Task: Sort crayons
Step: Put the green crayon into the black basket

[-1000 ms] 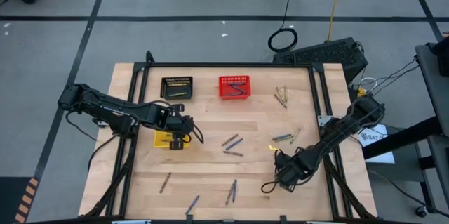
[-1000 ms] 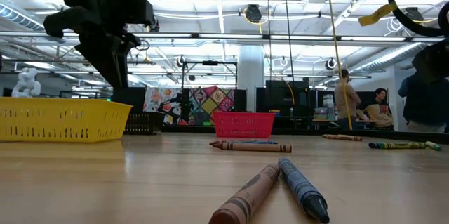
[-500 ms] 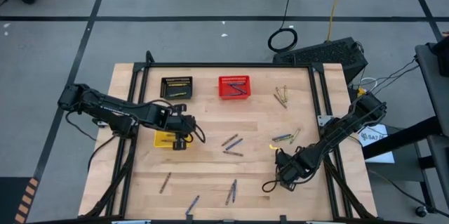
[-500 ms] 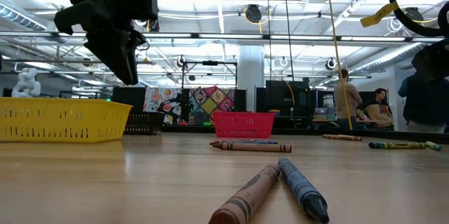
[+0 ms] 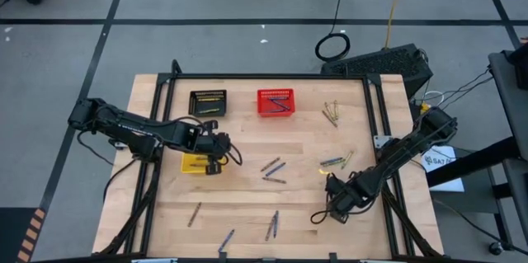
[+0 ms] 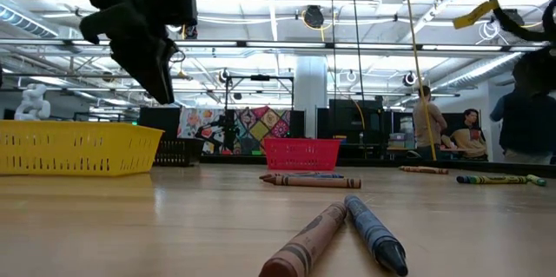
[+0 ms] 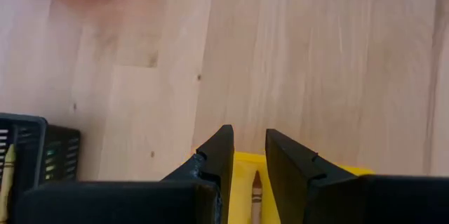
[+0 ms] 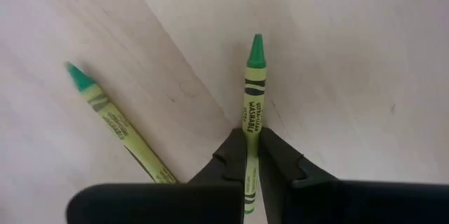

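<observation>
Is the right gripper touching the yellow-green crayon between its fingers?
Touching. In the right wrist view, the right gripper has both dark fingers pressed against the sides of the yellow-green crayon, with no gap showing.

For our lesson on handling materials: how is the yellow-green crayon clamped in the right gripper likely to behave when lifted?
The yellow-green crayon looks thin and stiff, so it probably stays straight. The right gripper pinches it only near its middle, so it may pivot. Being round, it would likely roll if dropped.

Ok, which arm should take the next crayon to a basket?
Right. Its tool is already shut on a yellow-green crayon, ready to carry. The left tool hangs over the yellow basket, holding nothing.
</observation>
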